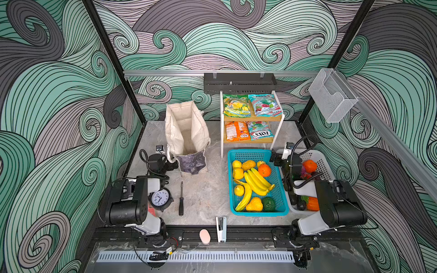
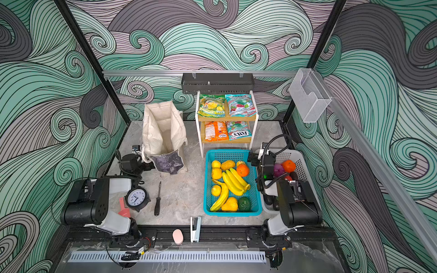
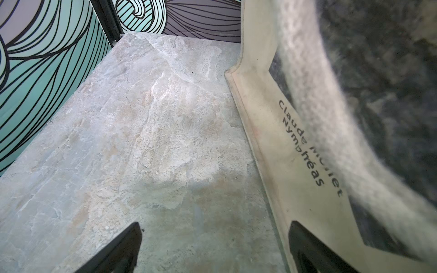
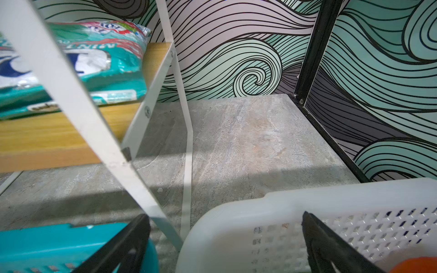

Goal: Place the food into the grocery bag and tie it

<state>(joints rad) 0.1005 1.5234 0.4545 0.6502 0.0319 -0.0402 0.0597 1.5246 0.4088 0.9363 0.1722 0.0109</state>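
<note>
Room is tight: your left pincer (image 3: 215, 227), spread wide, is just beside the bottom edge of the grocery bag (image 1: 191, 163), which stands open on the table (image 1: 205, 196). Your right pincer (image 4: 224, 216), wide too, hangs over the rims of the teal basket (image 1: 247, 152) and white basket (image 1: 319, 157). Bananas (image 1: 256, 183) lie in the teal one.

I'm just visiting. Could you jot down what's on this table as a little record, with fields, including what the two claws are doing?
Bag: upright, mouth open, no food visible inside
Teal basket: bananas, orange, other fruit
White basket: more produce, partly hidden
Shelf: four candy packets, two per level
Left gripper: open, empty, beside bag
Right gripper: open, empty, over white basket's rim
Progress: nothing packed yet
</note>
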